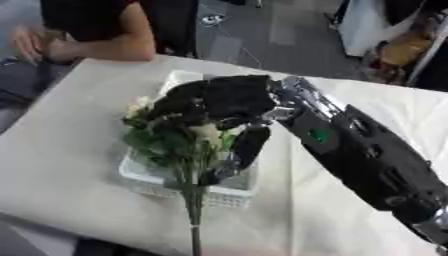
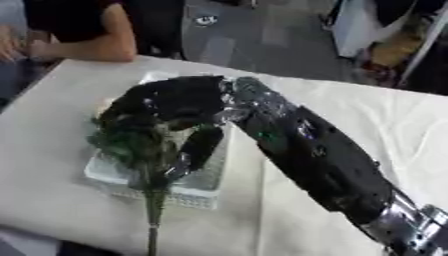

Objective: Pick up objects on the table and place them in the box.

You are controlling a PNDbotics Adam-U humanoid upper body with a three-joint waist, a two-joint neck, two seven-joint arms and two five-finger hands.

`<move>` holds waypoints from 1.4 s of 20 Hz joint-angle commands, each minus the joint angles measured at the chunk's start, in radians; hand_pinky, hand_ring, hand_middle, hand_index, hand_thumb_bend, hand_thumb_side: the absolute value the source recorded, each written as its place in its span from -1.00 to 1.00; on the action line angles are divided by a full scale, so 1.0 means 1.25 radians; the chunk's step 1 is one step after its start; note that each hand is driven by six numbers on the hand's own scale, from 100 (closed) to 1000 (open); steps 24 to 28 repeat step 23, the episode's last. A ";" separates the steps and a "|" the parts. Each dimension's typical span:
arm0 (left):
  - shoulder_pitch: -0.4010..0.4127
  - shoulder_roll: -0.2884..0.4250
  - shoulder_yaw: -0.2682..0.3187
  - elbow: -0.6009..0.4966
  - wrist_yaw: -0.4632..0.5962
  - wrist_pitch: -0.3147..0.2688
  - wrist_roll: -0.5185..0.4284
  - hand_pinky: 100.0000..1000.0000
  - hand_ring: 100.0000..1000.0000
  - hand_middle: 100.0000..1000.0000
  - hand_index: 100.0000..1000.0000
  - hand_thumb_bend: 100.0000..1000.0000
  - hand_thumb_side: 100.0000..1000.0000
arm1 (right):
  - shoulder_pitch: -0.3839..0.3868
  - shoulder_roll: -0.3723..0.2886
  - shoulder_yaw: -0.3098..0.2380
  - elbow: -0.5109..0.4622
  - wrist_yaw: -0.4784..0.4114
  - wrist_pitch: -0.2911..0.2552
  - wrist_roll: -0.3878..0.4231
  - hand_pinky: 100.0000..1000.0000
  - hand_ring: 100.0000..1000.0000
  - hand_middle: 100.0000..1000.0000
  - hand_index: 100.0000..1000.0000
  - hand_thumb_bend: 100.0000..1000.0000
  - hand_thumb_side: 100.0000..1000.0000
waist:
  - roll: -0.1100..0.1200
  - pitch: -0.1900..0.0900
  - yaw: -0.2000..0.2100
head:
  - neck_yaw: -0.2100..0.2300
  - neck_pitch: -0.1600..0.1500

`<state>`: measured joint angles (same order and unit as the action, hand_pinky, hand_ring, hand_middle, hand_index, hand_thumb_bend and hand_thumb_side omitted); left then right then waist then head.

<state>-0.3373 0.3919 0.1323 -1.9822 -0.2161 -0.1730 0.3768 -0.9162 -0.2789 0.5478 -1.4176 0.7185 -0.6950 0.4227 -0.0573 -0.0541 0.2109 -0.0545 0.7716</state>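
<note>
Bench (image 1: 61,165) is covered in a pale cloth. On it, a white perforated box (image 1: 144,177) is seen left of centre. A flower bunch (image 1: 171,145), green leaves with pale blooms, is held over the box, heads above the interior and the long stem (image 1: 194,215) trailing past the near rim toward the bench edge.

The bunch is judged light, soft and floppy: leaves would crush, blooms look fragile, only the stem is stiff enough to be gripped. The best hold is judged to be at the stem just under the foliage; a hold lower down would let the head droop.

Right hand (image 1: 219,100) is seen curled over the top of the bunch, thumb (image 1: 249,145) hanging down beside the leaves. It reads as closed on the foliage, though contact points are buried in leaves.

Hidden: box floor and any contents, masked by flowers and hand. Stem end is cut off at the bottom edge. Left hand is not seen in either view.
</note>
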 commanded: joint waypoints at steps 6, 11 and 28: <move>-0.009 0.010 0.003 -0.014 -0.004 0.004 0.001 0.10 0.43 0.63 0.67 -0.97 0.59 | -0.043 -0.067 -0.098 -0.025 0.024 -0.169 0.089 1.00 1.00 1.00 1.00 -0.20 0.19 | 0.007 -0.007 -0.006 | 0.004 -0.001; -0.006 0.012 0.003 -0.014 -0.005 0.005 0.002 0.10 0.43 0.63 0.67 -0.97 0.59 | -0.049 -0.109 -0.160 -0.033 0.042 -0.150 -0.005 1.00 1.00 1.00 1.00 -0.21 -0.12 | 0.007 -0.008 -0.010 | 0.012 -0.001; -0.002 0.016 0.007 -0.014 -0.009 0.008 0.004 0.10 0.43 0.62 0.67 -0.97 0.60 | -0.005 -0.218 -0.289 -0.078 0.034 -0.021 -0.248 1.00 1.00 1.00 0.91 -0.84 -1.00 | 0.009 -0.007 -0.019 | 0.031 -0.001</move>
